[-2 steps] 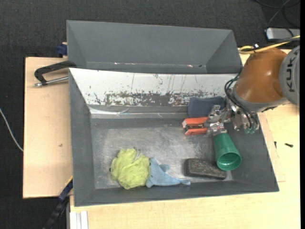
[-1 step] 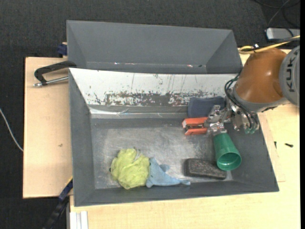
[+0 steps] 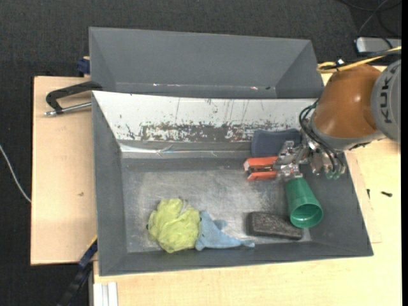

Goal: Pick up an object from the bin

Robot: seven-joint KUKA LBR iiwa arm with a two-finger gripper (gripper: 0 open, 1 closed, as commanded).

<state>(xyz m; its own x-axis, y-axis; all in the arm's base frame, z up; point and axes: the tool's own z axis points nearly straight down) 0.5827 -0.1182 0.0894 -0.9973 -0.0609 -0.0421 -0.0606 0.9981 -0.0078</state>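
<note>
Grey block [image 3: 274, 225], green cup [image 3: 301, 204] just beside fingers [image 3: 284, 164]; orange-red tool [image 3: 258, 168] at their tips. Opening: can't tell. Likely the grasp step; next needs a confirmed close, then lift.

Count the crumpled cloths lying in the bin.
2: a yellow cloth at the view's lower left, a blue cloth touching its right side. The arm may hide others.

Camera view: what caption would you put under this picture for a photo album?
Robot gripper beside an orange-red object in a grey bin, near a green cup, dark block, blue cloth, yellow-green wad.
</note>
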